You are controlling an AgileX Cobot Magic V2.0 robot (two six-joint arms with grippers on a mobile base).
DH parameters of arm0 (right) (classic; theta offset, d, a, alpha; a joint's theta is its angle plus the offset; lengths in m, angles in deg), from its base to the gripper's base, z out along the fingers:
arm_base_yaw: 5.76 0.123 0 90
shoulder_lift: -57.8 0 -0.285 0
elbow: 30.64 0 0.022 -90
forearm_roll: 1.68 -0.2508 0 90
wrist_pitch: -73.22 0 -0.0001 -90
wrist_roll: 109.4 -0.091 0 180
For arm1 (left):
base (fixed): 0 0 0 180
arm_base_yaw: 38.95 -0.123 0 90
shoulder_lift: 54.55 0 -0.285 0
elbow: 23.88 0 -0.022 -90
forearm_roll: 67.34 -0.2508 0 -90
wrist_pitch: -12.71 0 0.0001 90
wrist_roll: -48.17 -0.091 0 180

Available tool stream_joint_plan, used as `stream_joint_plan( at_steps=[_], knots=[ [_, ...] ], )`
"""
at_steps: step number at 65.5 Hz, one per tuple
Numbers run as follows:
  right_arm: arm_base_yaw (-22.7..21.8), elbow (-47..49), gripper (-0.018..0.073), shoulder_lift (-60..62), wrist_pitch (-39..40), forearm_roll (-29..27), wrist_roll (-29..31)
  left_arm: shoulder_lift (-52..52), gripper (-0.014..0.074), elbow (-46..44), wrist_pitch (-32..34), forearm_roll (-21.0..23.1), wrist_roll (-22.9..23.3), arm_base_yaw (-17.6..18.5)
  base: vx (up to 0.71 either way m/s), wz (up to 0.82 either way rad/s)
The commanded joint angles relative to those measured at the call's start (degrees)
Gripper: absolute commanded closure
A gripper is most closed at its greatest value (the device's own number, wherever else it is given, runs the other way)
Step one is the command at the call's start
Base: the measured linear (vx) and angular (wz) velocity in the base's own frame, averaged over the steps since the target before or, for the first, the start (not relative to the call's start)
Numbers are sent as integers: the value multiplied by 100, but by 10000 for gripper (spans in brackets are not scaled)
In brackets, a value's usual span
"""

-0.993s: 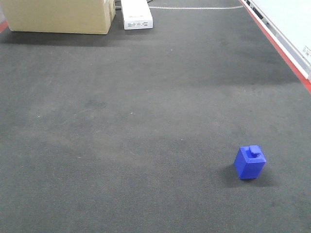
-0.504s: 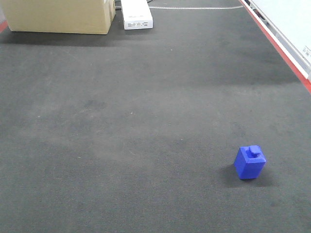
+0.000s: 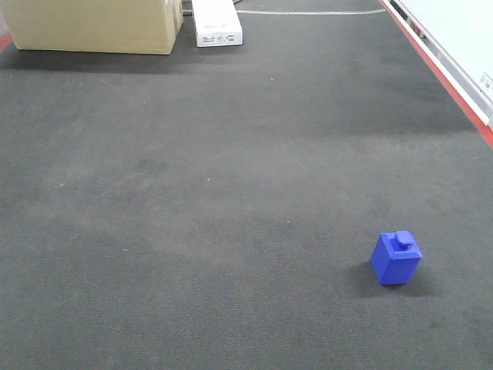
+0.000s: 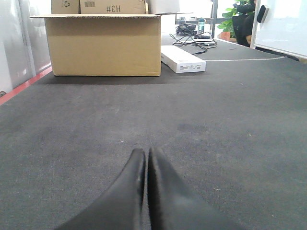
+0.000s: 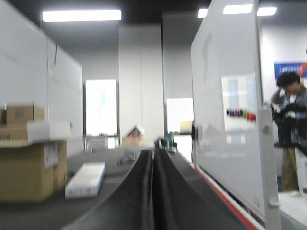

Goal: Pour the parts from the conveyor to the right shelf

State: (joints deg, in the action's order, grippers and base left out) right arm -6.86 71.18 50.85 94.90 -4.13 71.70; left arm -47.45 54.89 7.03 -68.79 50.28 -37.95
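front-facing view: blue part (image 3: 396,259) upright on dark carpeted floor (image 3: 231,193), low right, far from cardboard box (image 3: 92,25) and white box (image 3: 216,21). left gripper (image 4: 146,158) pressed closed, empty; right gripper (image 5: 153,158) likewise closed, empty.

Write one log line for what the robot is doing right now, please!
left pincer: shut, empty | right pincer: shut, empty | blue block: upright on dark floor, untouched | shelf: not in view

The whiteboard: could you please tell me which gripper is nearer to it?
Right, probably. The whiteboard looms just right of the shut right gripper; from the shut left gripper it shows only far ahead at the right edge.
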Motion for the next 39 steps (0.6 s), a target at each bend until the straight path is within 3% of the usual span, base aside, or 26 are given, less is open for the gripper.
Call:
stream_joint_plan(
  at_steps=[1, 18, 31, 39],
  knots=[
    [-26, 616, 565, -35, 418, -90, 18, -72, 603, -149, 443, 35, 44, -18, 0, 0],
    [-26, 3211, 564, -1506, -1719, 1037, 14, -72, 603, -149, 449, 35, 44, -18, 0, 0],
    [-26, 4896, 513, -3264, -3403, 775, -14, -72, 603, -149, 449, 35, 44, -18, 0, 0],
    [-26, 5455, 337, -4190, -4177, 124, 55, -72, 603, -149, 449, 35, 44, -18, 0, 0]
  ],
)
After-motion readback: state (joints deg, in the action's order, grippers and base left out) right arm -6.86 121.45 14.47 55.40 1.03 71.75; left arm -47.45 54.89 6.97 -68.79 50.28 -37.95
